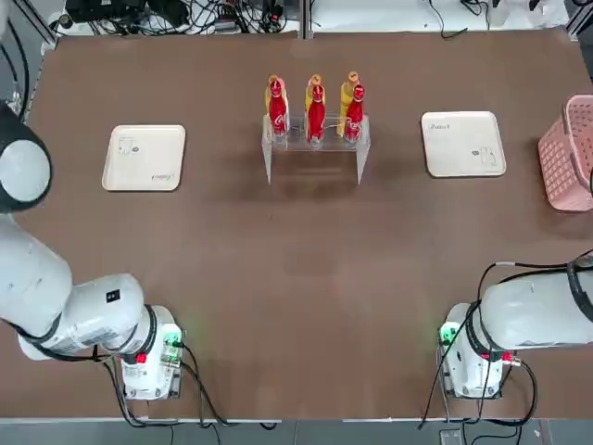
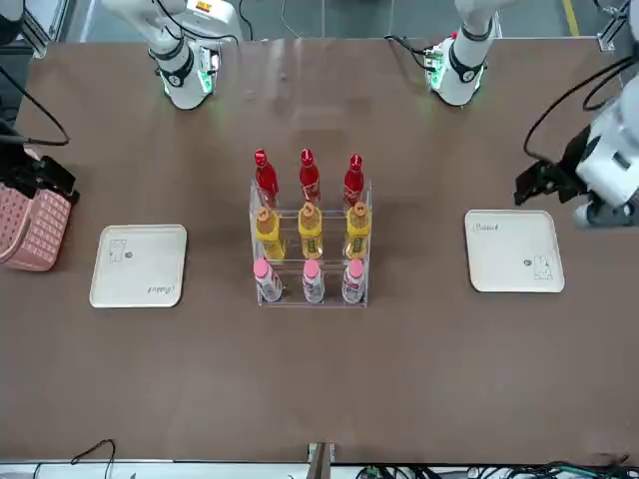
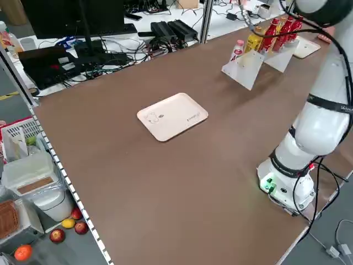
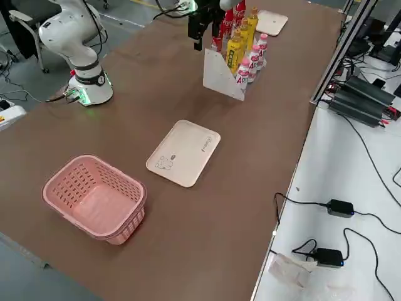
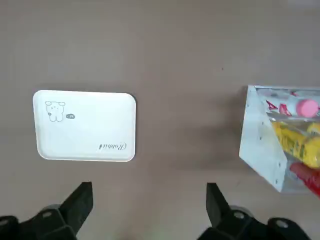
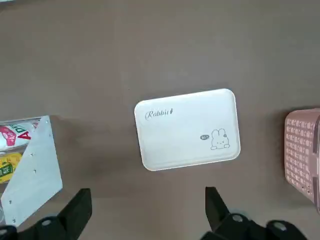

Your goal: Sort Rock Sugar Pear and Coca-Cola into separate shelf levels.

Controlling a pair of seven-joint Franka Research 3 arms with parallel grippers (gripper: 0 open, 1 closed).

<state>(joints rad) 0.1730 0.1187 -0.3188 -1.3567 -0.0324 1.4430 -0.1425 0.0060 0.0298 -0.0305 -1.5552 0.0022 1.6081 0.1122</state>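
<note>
As the front view shows, we find three Coca-Cola bottles on the top tier of the shelf levels, three Rock Sugar Pear bottles on the middle tier and pink-capped bottles lowest. We judge sorting complete. Left end effector and right end effector hover wide open, empty, each above a white tray.

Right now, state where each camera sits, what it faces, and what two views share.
Top: overhead; rack, both arm bases.
Front: across the table; Coca-Cola above Rock Sugar Pear.
Left side: raised; tray, left arm.
Right side: raised; pink basket, right arm base.
Left wrist: open left end effector over a tray.
Right wrist: open right end effector over a tray.
All views share the rack.
</note>
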